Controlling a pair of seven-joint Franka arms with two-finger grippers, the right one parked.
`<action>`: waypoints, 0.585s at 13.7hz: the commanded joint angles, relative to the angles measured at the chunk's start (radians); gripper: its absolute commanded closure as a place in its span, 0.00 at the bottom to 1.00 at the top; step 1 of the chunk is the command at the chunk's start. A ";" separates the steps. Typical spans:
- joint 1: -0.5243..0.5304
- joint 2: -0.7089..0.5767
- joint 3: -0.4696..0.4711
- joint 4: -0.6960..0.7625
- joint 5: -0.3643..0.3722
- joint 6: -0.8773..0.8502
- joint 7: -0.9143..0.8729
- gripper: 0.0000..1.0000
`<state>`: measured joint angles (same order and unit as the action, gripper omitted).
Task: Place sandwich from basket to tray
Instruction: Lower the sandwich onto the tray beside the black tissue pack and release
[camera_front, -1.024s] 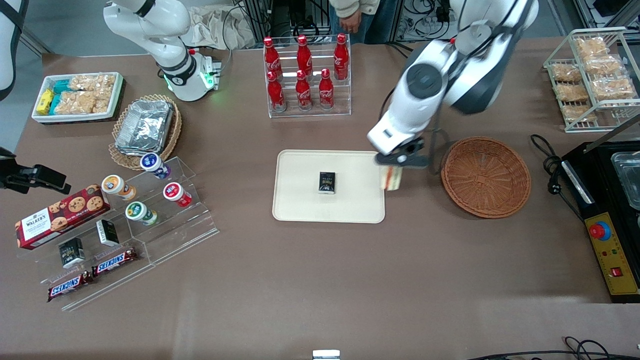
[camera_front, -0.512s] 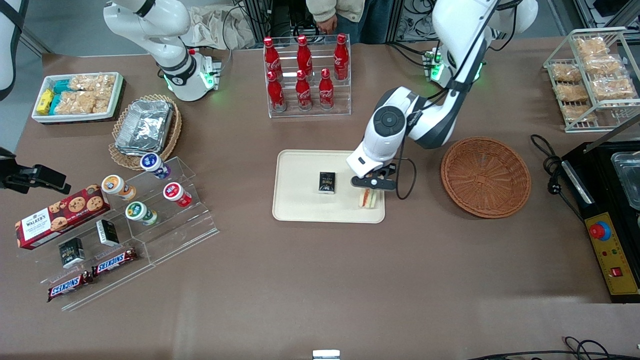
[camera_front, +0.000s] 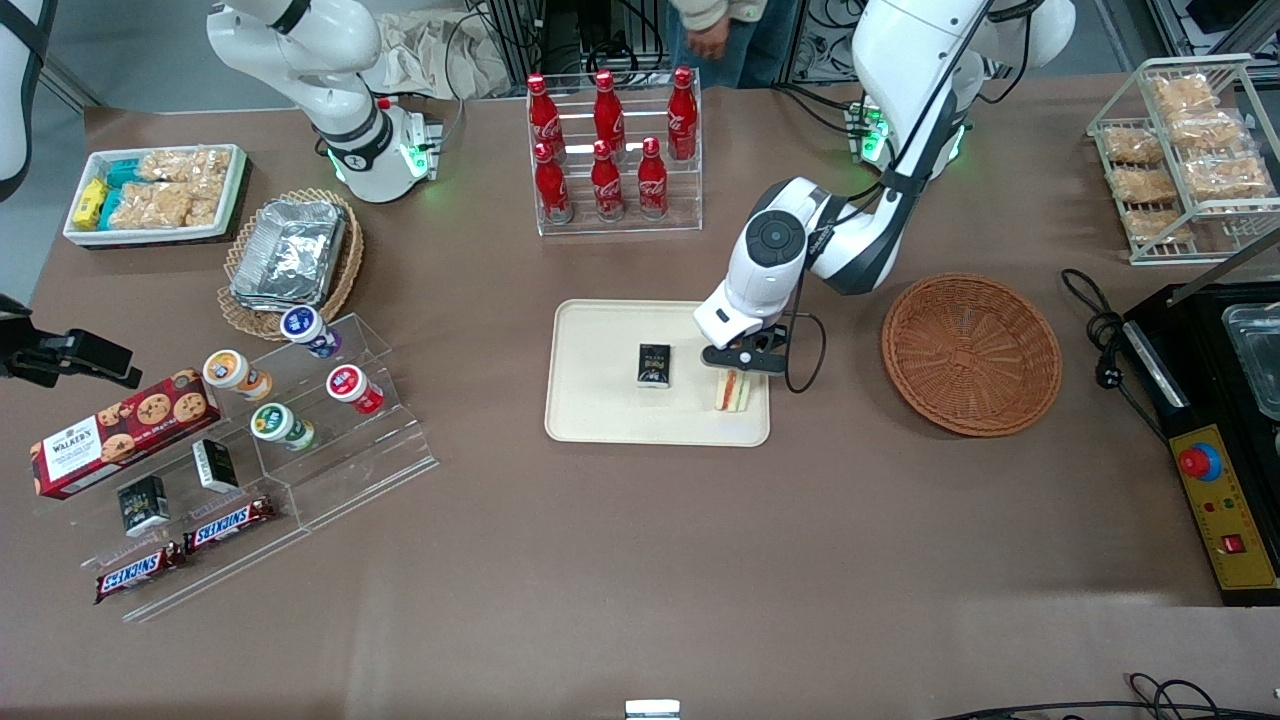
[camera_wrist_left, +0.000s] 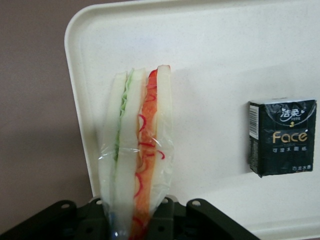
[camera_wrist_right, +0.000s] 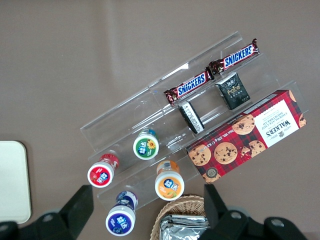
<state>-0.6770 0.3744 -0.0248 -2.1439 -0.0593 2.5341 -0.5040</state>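
Now the claw (camera_wrist_left: 134, 212), pinching the wrapped sandwich (camera_wrist_left: 137, 145), holds it over the cream tray (camera_front: 600, 410) beside the black tissue pack (camera_front: 654, 364); next, I judge, comes lowering and release.

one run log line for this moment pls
phase: placing | gripper: shut on sandwich, over tray corner | basket: empty

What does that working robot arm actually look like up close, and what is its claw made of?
The working left arm is built of glossy white rounded segments with dark grey joint bands and a round grey cap. Green lights glow at its base, and a thin black cable loops beside the wrist. Its black two-finger gripper, over the cream rectangular tray, looks like matte black plastic with small screw holes.
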 joint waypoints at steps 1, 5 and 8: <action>-0.012 -0.009 0.014 -0.010 0.009 0.017 -0.004 0.00; -0.009 -0.050 0.026 0.019 0.009 -0.020 -0.001 0.00; -0.009 -0.136 0.049 0.137 0.009 -0.269 0.002 0.00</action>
<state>-0.6766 0.3134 0.0064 -2.0721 -0.0589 2.4224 -0.5022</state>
